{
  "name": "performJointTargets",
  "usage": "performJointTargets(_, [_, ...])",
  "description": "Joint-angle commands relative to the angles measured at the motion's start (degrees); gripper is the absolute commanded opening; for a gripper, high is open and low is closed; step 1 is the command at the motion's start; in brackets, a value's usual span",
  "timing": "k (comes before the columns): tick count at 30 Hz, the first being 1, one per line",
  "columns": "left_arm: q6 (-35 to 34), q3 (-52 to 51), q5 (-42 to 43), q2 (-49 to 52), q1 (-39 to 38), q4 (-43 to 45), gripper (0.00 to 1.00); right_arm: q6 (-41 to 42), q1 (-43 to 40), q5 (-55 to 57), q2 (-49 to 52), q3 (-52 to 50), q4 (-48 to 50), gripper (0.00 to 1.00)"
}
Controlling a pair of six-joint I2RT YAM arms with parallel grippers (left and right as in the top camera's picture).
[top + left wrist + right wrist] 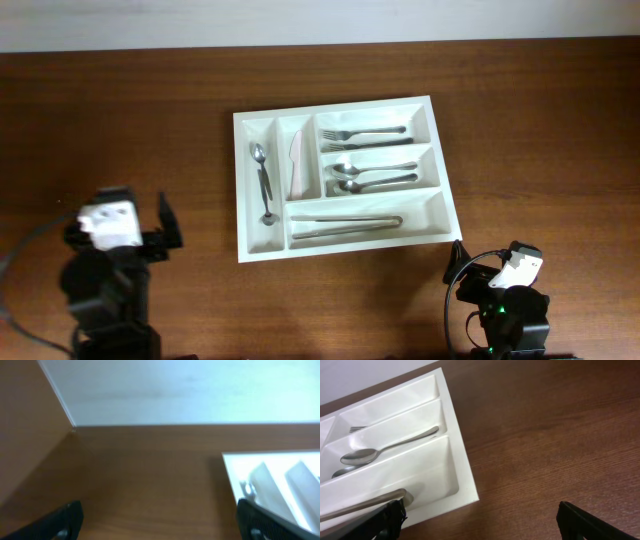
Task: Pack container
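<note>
Both your grippers are fully open, holding nothing: left gripper [161, 527] is left of the tray [350, 246], right gripper [480, 521] off its near-right corner. Tray sits mid-table [550, 150], cutlery [368, 180] inside.

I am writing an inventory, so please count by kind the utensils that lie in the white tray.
Forks: 2
Large spoons: 2
Small spoons: 2
Metal tongs: 1
Pale flat piece: 1
Total: 8 in the container, as far as the overhead view shows.
</note>
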Motion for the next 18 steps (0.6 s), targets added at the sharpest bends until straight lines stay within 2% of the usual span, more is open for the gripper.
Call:
performJointTargets(1, [-0.31, -7.5, 1.31, -4.44, -3.32, 4.92, 0.99, -0.11, -0.46, 1.09, -0.61, -0.46, 0.15, 0.99])
performJointTargets(7, [-0.33, -17.55, 1.79, -9.51, -4.74, 9.33, 0.99, -0.11, -0.46, 1.09, -0.61, -0.46, 0.15, 0.99])
performJointTargets(18, [-0.33, -25.73, 1.81, -22.88, -4.98, 7.72, 0.99, -0.11, -0.46, 1.09, -0.61, -0.46, 0.15, 0.99])
